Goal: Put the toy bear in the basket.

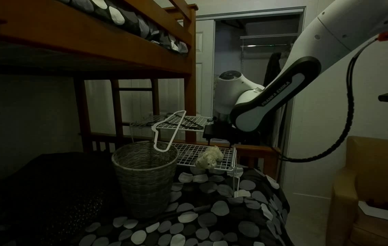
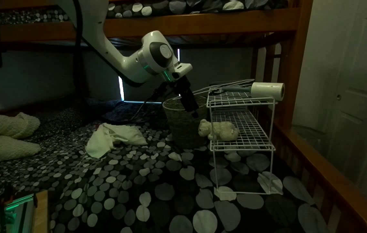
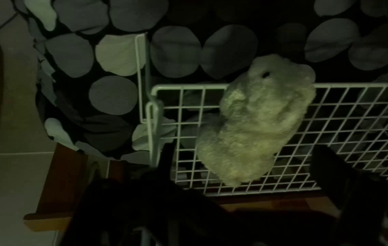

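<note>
Near the toy bear (image 2: 224,131), the arm (image 2: 131,67) hangs bent, tool (image 3: 245,147) slanted down.

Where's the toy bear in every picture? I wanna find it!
In an exterior view, the toy bear is just right of centre, below halfway.
In an exterior view, the toy bear is right of centre, slightly below halfway.
In the wrist view, the toy bear looks big, right of centre, about halfway up.
All three show the white wire rack it lies on.

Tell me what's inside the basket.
In an exterior view, the basket shows only woven inner wall, partly covered by a white hanger. The near side hides the bottom; anything there cannot be seen.
</note>
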Tool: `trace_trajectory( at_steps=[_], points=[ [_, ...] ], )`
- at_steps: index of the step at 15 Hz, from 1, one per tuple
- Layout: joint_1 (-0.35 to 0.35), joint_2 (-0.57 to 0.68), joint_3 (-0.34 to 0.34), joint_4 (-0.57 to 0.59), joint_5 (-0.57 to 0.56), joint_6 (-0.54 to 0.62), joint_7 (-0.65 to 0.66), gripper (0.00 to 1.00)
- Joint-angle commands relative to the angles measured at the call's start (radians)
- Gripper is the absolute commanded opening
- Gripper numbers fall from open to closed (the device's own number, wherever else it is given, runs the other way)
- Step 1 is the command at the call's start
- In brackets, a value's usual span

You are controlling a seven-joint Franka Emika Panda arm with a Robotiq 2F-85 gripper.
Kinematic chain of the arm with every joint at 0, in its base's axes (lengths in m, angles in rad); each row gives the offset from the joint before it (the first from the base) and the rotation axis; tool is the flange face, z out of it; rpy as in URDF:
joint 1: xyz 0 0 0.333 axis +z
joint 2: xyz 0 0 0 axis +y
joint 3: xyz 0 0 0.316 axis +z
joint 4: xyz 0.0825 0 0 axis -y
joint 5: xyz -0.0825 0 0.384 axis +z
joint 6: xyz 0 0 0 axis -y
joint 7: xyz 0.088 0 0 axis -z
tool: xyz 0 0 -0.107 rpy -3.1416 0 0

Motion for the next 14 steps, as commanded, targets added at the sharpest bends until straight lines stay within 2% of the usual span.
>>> trace_trajectory(
  at_steps=[1,2,6,7,9,14],
  points=[
    [0.091,0.120,-0.042,0.107,0.022,0.066,0.021,1.00],
    [0.098,0.059,-0.065,0.055,0.016,0.029,0.018,1.00],
    [0.141,0.116,-0.085,0.108,0.032,0.053,0.014,1.00],
    [0.116,0.146,-0.060,0.137,-0.052,0.020,0.106,1.00],
    [0.162,0.171,-0.110,0.164,-0.168,-0.014,0.236,1.00],
    [0.230,0.246,-0.177,0.210,-0.408,-0.056,0.529,1.00]
  ],
)
